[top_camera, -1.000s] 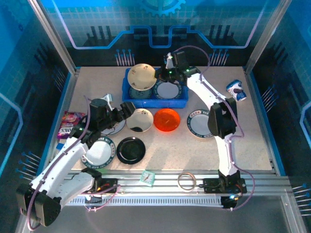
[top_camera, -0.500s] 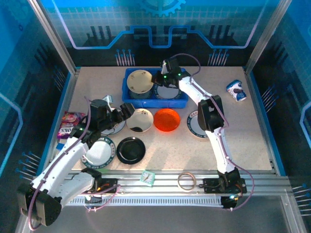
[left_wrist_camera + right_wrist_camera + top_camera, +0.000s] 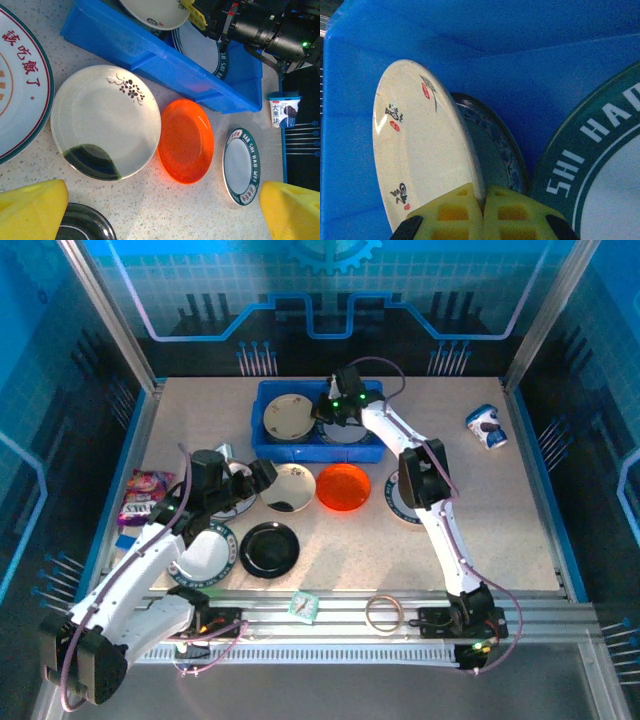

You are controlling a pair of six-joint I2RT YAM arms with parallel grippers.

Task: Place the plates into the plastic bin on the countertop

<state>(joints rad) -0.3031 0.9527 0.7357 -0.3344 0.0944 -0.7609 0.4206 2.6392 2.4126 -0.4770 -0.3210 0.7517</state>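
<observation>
Right wrist view: I see my right gripper (image 3: 482, 202) clamped on the cream plate (image 3: 420, 145), tilted in the left half of the blue bin (image 3: 520, 30). Left gripper (image 3: 161, 212) hangs fingers apart over the countertop (image 3: 150, 200), near the orange plate (image 3: 185, 141).

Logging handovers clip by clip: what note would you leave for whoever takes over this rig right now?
Left end effector: open, empty, above the flower-sprig plate on the countertop.
Right end effector: shut on the rim of the tilted cream plate inside the plastic bin.
Done: a green-rimmed plate and a dark-patterned plate lie in the bin.
Left: release the cream plate, then bin the orange plate, the black plate and the others on the countertop.
</observation>
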